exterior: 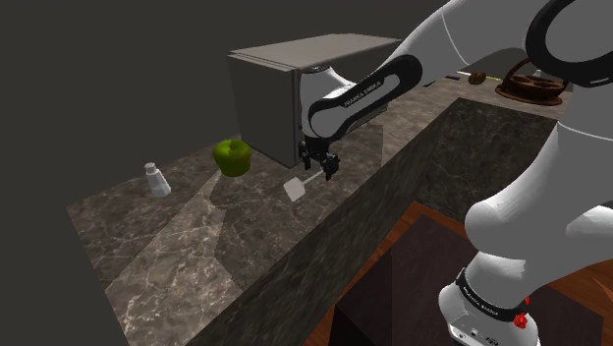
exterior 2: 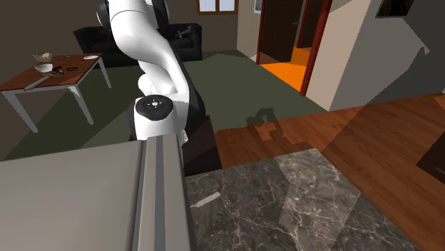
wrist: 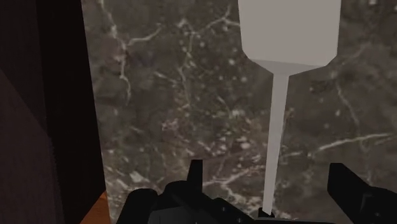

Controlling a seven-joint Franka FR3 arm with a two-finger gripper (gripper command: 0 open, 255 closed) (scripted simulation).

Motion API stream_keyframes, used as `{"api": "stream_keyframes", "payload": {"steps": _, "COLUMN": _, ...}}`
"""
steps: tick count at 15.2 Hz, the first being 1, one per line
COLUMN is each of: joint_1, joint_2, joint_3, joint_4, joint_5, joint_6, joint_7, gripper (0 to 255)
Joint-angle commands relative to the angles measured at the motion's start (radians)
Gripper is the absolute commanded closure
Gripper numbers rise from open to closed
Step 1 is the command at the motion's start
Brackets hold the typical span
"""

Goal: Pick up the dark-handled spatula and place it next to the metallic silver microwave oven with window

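The gripper [exterior: 322, 174] has its fingers apart, with the pale spatula's [exterior: 296, 188] thin shaft between them and clear of both. The spatula is at 5 o'clock of the grey microwave [exterior: 263, 93], over the marble table [exterior: 187, 246].

Spatula [wrist: 278, 114] handle end hidden (under tool [wrist: 267, 175])

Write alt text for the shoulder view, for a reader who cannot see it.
A white robot arm reaches over a dark marbled counter, its black gripper at the handle end of a pale-bladed spatula. Nearby stand a green apple and a grey box-like microwave, with a small shaker to the view's left.
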Motion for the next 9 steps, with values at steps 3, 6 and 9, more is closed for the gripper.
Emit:
{"api": "stream_keyframes", "payload": {"steps": 3, "joint_1": -0.02, "joint_2": -0.086, "joint_3": 0.019, "joint_4": 0.044, "joint_5": 0.095, "joint_6": -0.084, "joint_7": -0.067, "gripper": 0}}
{"api": "stream_keyframes", "payload": {"steps": 6, "joint_1": -0.02, "joint_2": -0.107, "joint_3": 0.018, "joint_4": 0.057, "joint_5": 0.116, "joint_6": -0.108, "joint_7": -0.082, "gripper": 0}}
{"api": "stream_keyframes", "payload": {"steps": 9, "joint_1": -0.02, "joint_2": -0.107, "joint_3": 0.018, "joint_4": 0.057, "joint_5": 0.116, "joint_6": -0.108, "joint_7": -0.082, "gripper": 0}}
